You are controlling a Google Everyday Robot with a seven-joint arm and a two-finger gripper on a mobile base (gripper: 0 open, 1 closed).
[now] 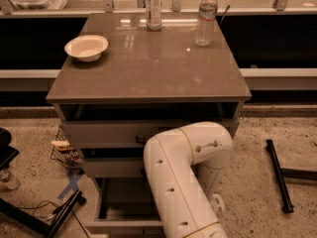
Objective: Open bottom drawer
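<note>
- now, far left on the floor, a wire basket sits just beside the cabinet's left side, clear of any drawer's path.
- up on the cabinet top, a white bowl rests near the left edge; it plays no part in the pull.
- the bottom drawer is lowest in the stack. its front runs left to right along the lower frame edge, proud of the middle drawer and top drawer, with its dark inside showing from above. it looks partly out.
- the white arm drops in front of the drawers' right half and covers the handle area.
- the gripper is hidden behind that arm, low by the bottom drawer's front. open or clamped, i cannot tell.
- the pull looks to run straight out from the cabinet, square to the front.
- at the back edge stand a carton and a water bottle.
- right, a black bar lies on the floor, well apart.
</note>
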